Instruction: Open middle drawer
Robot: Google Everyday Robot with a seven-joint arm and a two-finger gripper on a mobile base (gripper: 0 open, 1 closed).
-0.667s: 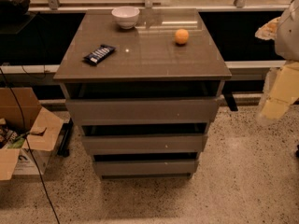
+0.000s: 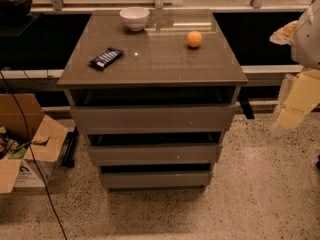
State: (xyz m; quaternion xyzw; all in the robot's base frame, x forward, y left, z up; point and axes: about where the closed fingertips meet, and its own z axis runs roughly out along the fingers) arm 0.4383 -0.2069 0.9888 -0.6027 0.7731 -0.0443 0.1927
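A grey three-drawer cabinet stands in the middle of the camera view. The middle drawer shows a plain grey front with no handle and a dark gap above it. The top drawer and bottom drawer look alike. My arm hangs at the right edge, pale yellow and white, and the gripper is at its lower end. It is off to the right of the cabinet, well above its top, and touches nothing.
On the cabinet top lie a white bowl, an orange and a dark snack bar. An open cardboard box and a black cable are on the speckled floor at the left. A dark ledge runs behind.
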